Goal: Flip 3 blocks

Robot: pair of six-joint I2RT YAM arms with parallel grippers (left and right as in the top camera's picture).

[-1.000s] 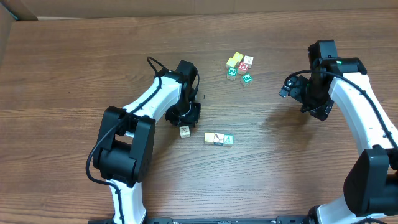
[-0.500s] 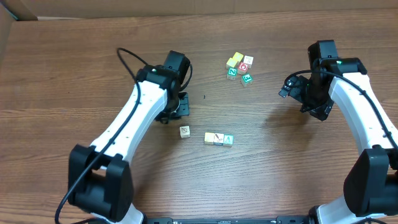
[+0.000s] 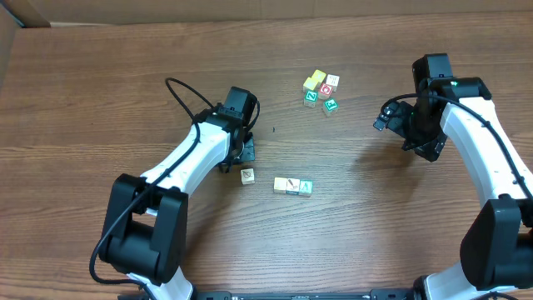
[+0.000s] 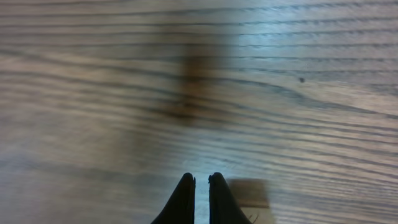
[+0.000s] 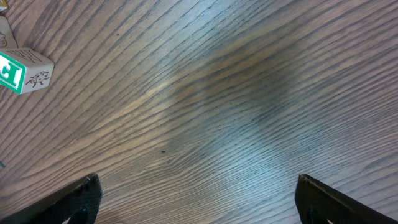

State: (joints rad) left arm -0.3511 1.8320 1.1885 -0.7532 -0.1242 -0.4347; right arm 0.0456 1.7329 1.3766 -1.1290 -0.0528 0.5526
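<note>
The left gripper has its fingers pressed together with nothing between them, tips pointing down at bare wood. Just to the right of them in the left wrist view sits the lone block, cream-faced and only partly in frame. From overhead the left gripper stands just above that lone block in the picture, close but apart. Further right along the table lies a short row of blocks, touching side by side (yellow, marked white, green). The cluster of blocks with the red-faced cube sits well beyond. The right gripper is spread wide over empty wood, with a green-faced block at the upper left of its view
</note>
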